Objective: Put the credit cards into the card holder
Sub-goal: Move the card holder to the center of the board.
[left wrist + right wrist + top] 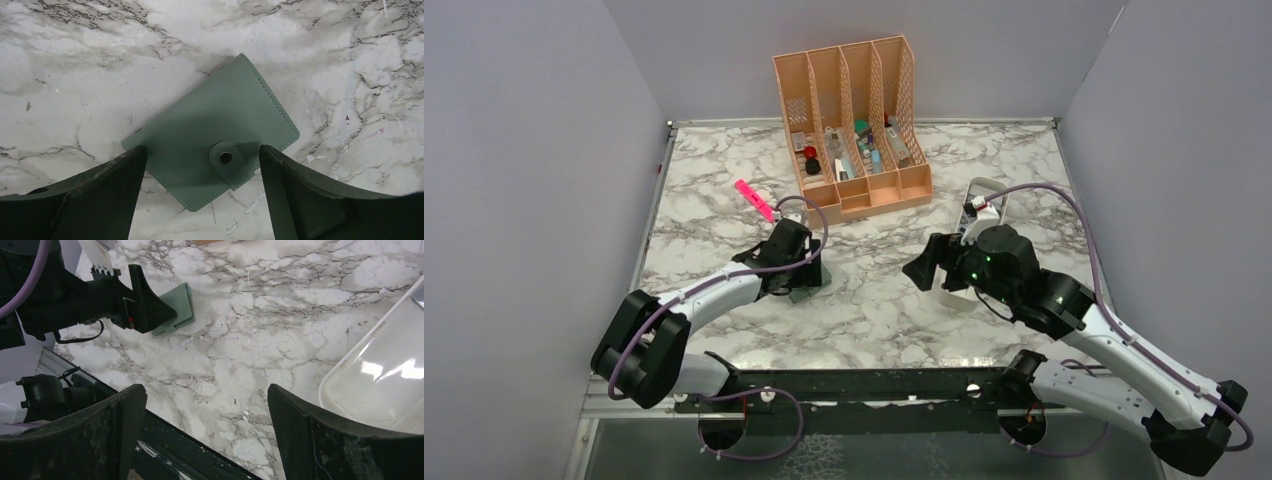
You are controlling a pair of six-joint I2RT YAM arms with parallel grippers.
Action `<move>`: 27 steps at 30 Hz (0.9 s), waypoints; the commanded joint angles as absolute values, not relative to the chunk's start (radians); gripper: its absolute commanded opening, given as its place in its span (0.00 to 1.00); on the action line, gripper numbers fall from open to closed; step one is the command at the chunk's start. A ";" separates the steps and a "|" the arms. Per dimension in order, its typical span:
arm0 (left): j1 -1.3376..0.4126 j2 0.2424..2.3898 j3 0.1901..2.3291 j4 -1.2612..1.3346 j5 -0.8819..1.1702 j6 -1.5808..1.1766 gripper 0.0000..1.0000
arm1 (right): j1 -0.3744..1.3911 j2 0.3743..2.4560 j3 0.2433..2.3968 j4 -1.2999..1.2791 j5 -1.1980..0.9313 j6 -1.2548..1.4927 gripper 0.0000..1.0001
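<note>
Down on the marble table the shut card holder lies slanted right under our left gripper, whose fingers are wide apart on both sides of it, while our right gripper, also wide apart, is much farther away by the white tray

This is a robotics lab test cell. Plain grey walls box in a marble-patterned desk on three sides. A left arm and a right arm are bolted to a black rail at the desk's near edge, with purple cables looped along them. The few things on the desk look like staged office props: a peach slotted desk organizer holding small items, a pink highlighter, a green card holder and a translucent white tray.
</note>
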State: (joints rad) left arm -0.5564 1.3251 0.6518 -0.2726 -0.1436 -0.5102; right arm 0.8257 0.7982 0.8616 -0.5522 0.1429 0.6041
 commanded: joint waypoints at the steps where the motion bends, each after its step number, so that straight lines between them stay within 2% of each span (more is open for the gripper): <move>1: -0.555 1.350 0.639 -0.206 -0.074 -0.486 0.87 | 0.833 0.793 0.873 -0.567 0.138 0.572 0.96; 5: -0.574 1.343 0.602 -0.137 0.045 -0.523 0.86 | 0.833 0.782 0.875 -0.583 0.151 0.567 0.96; 9: -0.645 1.317 0.566 -0.029 0.200 -0.669 0.75 | 0.833 0.781 0.875 -0.592 0.157 0.580 0.96; 13: -0.782 1.301 0.564 0.061 0.226 -0.809 0.69 | 0.833 0.794 0.866 -0.569 0.140 0.591 0.96; 18: -0.817 1.276 0.579 0.054 0.220 -0.834 0.68 | 0.833 0.823 0.847 -0.554 0.106 0.609 0.94; 22: -0.798 1.261 0.602 -0.070 0.102 -0.789 0.69 | 0.833 0.857 0.819 -0.519 0.056 0.647 0.83; 27: -0.695 1.217 0.552 -0.041 0.196 -0.785 0.67 | 0.833 0.955 0.795 -0.462 -0.006 0.663 0.62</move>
